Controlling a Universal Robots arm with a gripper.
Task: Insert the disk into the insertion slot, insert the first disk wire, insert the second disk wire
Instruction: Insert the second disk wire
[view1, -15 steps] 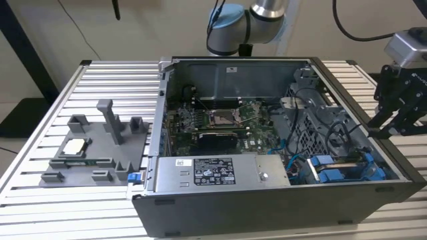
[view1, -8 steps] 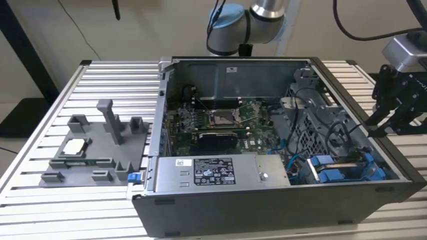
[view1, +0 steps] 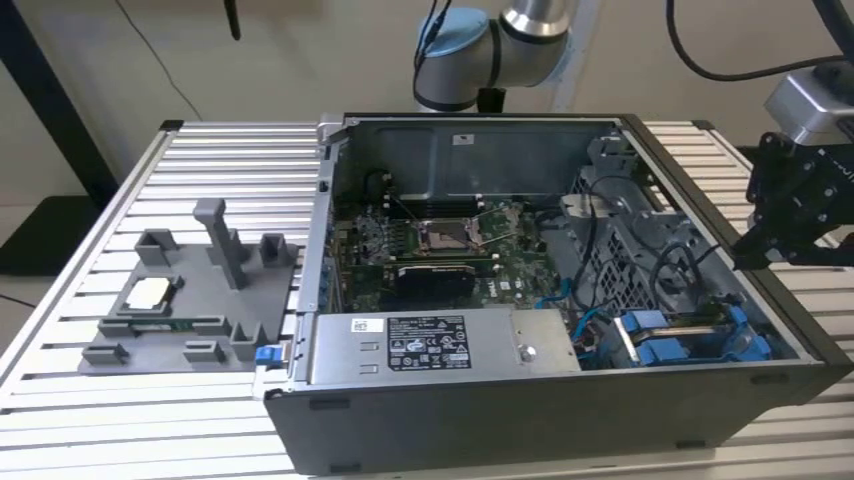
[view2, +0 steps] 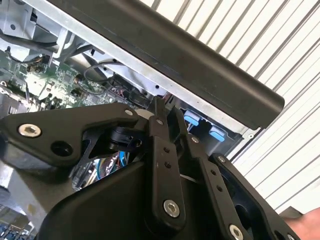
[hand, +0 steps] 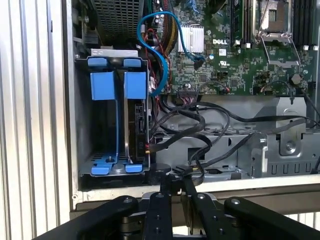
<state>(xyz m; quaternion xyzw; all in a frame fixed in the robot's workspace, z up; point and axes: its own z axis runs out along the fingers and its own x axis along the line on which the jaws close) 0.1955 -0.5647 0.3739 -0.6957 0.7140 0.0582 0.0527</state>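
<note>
The tool (hand: 173, 181) has its fingers nearly closed, tips slightly apart, with nothing visibly pinched between them in both wrist views. In the exterior view it hangs at the 3 o'clock side of the case (view1: 534, 420), just outside the wall and above the tabletop (view1: 80, 400). Just past the tips, inside that wall, black cables (hand: 200, 120) loop across the case; whether any touches the tool cannot be told. From the tool the slot (view1: 694, 330) lies toward 8 o'clock in the exterior view, in the case's 5 o'clock corner. The disk (hand: 141, 122) stands on edge inside it, blue carrier showing at both ends, its long axis pointing toward the wall the tool hangs over. A blue cable (hand: 160, 55) arcs from the board toward the disk's far end; whether it is plugged in is unclear. The disk looks seated, so the wires seem the step in hand
</note>
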